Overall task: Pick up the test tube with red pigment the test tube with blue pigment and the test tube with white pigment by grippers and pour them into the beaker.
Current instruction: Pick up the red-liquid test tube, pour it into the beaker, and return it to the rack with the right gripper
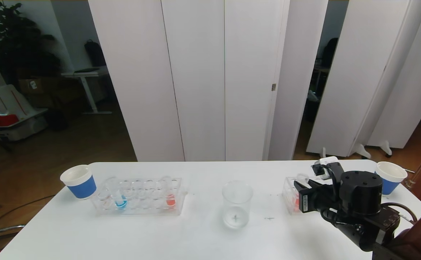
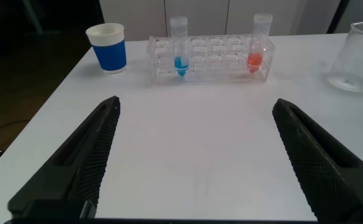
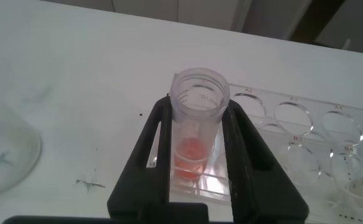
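My right gripper (image 3: pixel 198 109) is shut on the test tube with red pigment (image 3: pixel 197 134), which stands upright in the end hole of the clear right-hand rack (image 3: pixel 306 134). In the head view this gripper (image 1: pixel 300 188) is at the right rack's (image 1: pixel 289 195) left end, to the right of the beaker (image 1: pixel 236 204). The left rack (image 1: pixel 140 196) holds the test tube with blue pigment (image 1: pixel 120 200) and another red tube (image 1: pixel 170 198). My left gripper (image 2: pixel 197 102) hangs open above bare table in front of that rack (image 2: pixel 209 59). I cannot make out the test tube with white pigment.
A blue paper cup (image 1: pixel 79 181) stands at the left rack's left end, and another (image 1: pixel 389 177) stands at the table's far right corner. The beaker (image 3: pixel 4 158) looks empty, and dark specks mark the tabletop beside it. White panels stand behind the table.
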Motion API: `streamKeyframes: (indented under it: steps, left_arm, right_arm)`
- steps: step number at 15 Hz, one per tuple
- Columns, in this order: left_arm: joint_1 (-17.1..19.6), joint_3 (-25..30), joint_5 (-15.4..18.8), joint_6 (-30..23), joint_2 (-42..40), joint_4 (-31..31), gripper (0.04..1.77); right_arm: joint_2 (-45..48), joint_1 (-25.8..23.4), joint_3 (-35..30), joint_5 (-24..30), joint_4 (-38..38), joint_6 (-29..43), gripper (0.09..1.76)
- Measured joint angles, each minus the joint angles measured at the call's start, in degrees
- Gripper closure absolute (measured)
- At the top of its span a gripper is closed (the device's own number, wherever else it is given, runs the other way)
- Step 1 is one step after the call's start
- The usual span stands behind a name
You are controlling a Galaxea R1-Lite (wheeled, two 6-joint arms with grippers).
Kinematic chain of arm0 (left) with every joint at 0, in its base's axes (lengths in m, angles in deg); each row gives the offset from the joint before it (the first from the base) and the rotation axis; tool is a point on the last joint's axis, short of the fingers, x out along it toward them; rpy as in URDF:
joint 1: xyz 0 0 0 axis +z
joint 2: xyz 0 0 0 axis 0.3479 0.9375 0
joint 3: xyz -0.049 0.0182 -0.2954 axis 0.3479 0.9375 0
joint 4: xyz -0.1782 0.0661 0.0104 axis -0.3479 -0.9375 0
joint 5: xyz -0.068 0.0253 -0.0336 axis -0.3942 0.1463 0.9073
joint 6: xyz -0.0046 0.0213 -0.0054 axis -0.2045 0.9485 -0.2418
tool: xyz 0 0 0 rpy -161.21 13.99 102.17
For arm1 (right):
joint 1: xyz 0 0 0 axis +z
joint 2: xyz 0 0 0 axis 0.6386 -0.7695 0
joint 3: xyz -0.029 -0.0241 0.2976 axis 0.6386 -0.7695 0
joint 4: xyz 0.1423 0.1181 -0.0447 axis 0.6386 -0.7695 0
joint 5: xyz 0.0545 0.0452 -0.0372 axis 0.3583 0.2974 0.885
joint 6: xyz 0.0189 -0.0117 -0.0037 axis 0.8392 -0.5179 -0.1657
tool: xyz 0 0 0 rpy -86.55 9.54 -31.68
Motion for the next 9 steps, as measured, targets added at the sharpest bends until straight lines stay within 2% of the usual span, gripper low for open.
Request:
streamKeyframes:
  steps: [9]
  left_arm:
    - [0.0,0.0,0.0,0.0,0.0,0.0,0.06]
  right_arm:
    - [-0.3,0.2,-0.1,0.1,-0.1,0.1,1.26]
